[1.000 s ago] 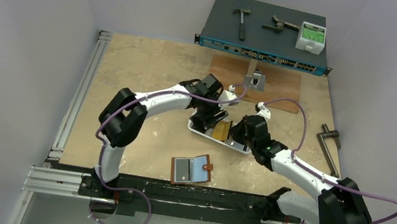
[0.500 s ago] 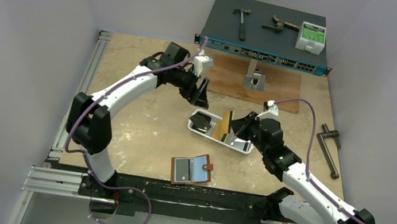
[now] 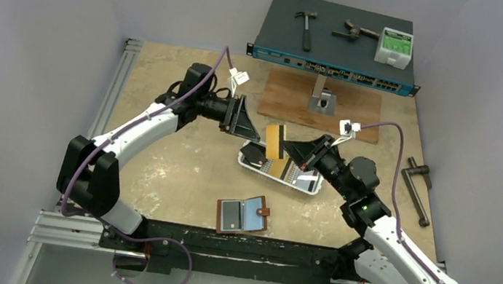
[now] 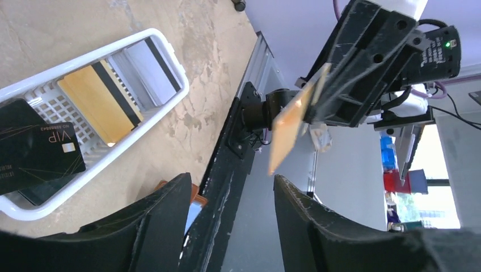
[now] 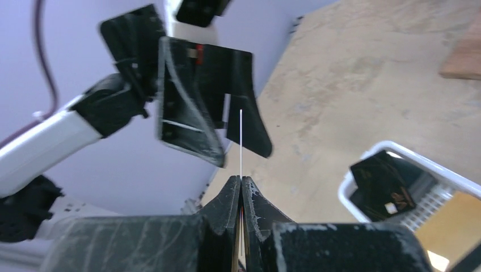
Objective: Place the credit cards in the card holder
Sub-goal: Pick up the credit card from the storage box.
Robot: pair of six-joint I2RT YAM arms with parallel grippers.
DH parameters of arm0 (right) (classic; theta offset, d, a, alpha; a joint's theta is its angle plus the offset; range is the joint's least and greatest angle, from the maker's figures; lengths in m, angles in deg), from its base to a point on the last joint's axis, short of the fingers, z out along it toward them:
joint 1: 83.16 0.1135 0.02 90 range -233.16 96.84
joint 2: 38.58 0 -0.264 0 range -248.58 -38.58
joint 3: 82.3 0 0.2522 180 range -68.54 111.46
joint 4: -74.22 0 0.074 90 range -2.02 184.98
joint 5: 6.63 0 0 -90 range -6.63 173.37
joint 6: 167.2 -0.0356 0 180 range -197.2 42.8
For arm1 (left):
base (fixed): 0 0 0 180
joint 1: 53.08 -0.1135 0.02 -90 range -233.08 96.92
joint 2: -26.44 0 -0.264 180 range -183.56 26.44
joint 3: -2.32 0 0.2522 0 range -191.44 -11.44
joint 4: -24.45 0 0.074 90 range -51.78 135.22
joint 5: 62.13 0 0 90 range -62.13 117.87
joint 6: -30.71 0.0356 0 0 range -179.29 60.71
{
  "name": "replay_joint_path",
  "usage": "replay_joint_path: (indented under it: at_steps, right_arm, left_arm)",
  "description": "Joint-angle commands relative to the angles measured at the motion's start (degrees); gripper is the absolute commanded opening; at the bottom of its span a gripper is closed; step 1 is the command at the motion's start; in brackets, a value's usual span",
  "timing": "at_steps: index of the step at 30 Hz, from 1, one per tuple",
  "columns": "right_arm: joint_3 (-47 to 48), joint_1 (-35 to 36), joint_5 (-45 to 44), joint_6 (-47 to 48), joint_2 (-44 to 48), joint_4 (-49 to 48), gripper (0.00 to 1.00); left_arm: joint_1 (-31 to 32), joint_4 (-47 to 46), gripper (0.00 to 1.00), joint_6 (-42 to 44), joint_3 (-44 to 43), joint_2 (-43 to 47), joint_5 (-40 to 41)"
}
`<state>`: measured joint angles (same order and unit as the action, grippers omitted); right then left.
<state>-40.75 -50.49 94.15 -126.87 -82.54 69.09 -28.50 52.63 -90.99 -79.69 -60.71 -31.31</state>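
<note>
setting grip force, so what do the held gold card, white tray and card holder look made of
Gold card in the right gripper: probably thin stiff plastic, glossy, dark stripe. White tray: moulded plastic, gridded floor. Card holder: brown leather or imitation, matte, with a snap tab; cannot tell which.

Orange-gold on the raised card, one dark stripe near its edge. White, grid-bottomed tray: black card on the left with gold lettering and fine gold lines, gold card in the middle with a black stripe, pale grey cards on the right, dark-striped too. Near, brown wallet showing a grey card and a light blue card. Mottled tan table. Black left gripper, black right gripper.
</note>
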Motion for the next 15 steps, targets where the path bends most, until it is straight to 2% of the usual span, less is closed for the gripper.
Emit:
replay_joint_path:
  at_steps: [1, 3, 5, 7, 11, 15]
  right_arm:
    - [3.4, -0.1, 9.4, -3.8, -2.0, -11.6, 0.00]
    - [3.9, -0.1, 10.5, -4.6, -3.3, -13.6, 0.00]
    - [4.2, -0.1, 11.5, -5.8, -4.4, -15.7, 0.00]
    - [4.6, -0.1, 12.7, -6.6, -5.6, -17.1, 0.00]
    - [5.4, -0.1, 13.1, -7.1, -6.3, -17.5, 0.00]
    - [6.2, -0.1, 12.9, -7.0, -6.6, -17.0, 0.00]
  left_arm:
    - [-0.4, -14.4, 0.47, -11.3, 3.3, 3.8, -6.0]
    - [-0.5, -18.3, 0.41, -13.8, 3.9, 4.6, -7.5]
    - [-0.6, -20.1, 0.41, -15.0, 4.2, 5.8, -8.0]
    - [-0.8, -22.6, 0.43, -16.6, 4.7, 6.6, -9.0]
    - [-1.0, -33.5, 0.47, -25.0, 7.5, 8.1, -11.3]
    - [-1.0, -34.2, 0.51, -25.2, 7.8, 9.2, -12.4]
